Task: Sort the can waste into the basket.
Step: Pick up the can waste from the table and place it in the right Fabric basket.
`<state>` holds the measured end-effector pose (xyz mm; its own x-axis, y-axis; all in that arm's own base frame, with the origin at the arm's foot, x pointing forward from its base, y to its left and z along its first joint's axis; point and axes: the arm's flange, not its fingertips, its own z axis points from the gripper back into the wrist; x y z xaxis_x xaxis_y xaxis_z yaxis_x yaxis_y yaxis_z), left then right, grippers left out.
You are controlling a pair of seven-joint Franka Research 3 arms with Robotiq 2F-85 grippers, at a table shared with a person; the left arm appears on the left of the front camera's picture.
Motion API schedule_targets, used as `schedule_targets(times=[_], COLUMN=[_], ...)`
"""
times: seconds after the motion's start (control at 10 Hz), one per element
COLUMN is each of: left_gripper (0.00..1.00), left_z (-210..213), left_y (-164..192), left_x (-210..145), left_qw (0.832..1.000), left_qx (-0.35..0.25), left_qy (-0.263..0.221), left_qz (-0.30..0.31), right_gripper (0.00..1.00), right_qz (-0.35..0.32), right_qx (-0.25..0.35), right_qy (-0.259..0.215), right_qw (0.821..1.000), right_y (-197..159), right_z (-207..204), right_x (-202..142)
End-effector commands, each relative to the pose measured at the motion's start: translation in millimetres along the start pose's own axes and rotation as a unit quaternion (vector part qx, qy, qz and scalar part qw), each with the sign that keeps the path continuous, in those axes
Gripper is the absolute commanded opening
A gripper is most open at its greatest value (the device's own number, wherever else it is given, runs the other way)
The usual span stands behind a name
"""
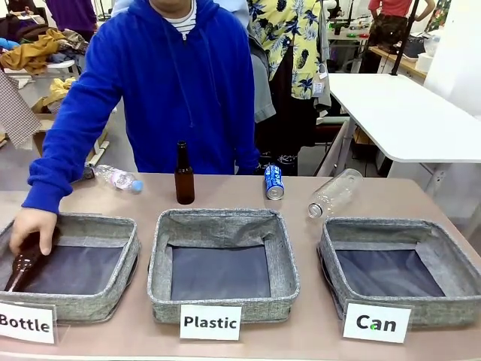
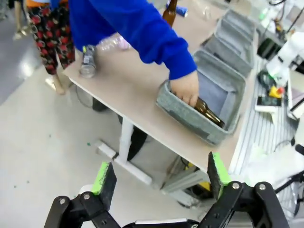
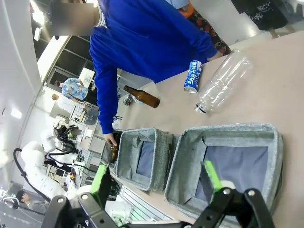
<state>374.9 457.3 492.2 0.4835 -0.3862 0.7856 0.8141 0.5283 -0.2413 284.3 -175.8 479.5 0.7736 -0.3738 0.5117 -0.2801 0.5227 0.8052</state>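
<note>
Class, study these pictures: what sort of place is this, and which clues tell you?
Probably a robotics lab staging a waste-sorting trial: a Bottle basket, Plastic basket and Can basket on a table, the left gripper and right gripper open, clothes heaped behind.

Front view close across table (image 1: 225, 192), facing person (image 1: 173, 83), wrist views high, oblique, all sharing baskets (image 1: 225, 218)

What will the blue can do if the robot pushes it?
The blue can seems to lie on its side, so a sideways push would probably make it roll. It is small, so it is likely light and easy to knock away. Its smooth, round wall might slip in a loose grip.
</note>
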Motion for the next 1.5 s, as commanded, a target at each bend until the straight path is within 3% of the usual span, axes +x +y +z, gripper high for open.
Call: schedule_targets(times=[0.0,0.4,0.7,1.0,1.2,1.4], left_gripper=[1.0,1.0,1.0,1.0,1.0,1.0], left_z=[-4,-29,-94,-182,-226,-275], left_y=[8,10,23,77,119,163], left_x=[-1,44,125,198,224,238], left_qw=[0.999,1.0,0.99,0.969,0.956,0.943], left_qx=[-0.01,0.002,0.04,0.034,0.055,0.036], left_qy=[-0.038,0.005,0.119,0.224,0.265,0.312], left_qz=[-0.009,-0.029,-0.063,-0.1,-0.11,-0.112], right_gripper=[1.0,1.0,1.0,1.0,1.0,1.0], right_qz=[0.014,0.014,0.014,0.014,0.014,0.014], right_qx=[0.008,0.008,0.008,0.008,0.008,0.008], right_qy=[-0.009,-0.009,-0.009,-0.009,-0.009,-0.009], right_qw=[1.0,1.0,1.0,1.0,1.0,1.0], right_y=[0,0,0,0,0,0], right_z=[-1,-1,-1,-1,-1,-1], right_x=[3,3,3,3,3,3])
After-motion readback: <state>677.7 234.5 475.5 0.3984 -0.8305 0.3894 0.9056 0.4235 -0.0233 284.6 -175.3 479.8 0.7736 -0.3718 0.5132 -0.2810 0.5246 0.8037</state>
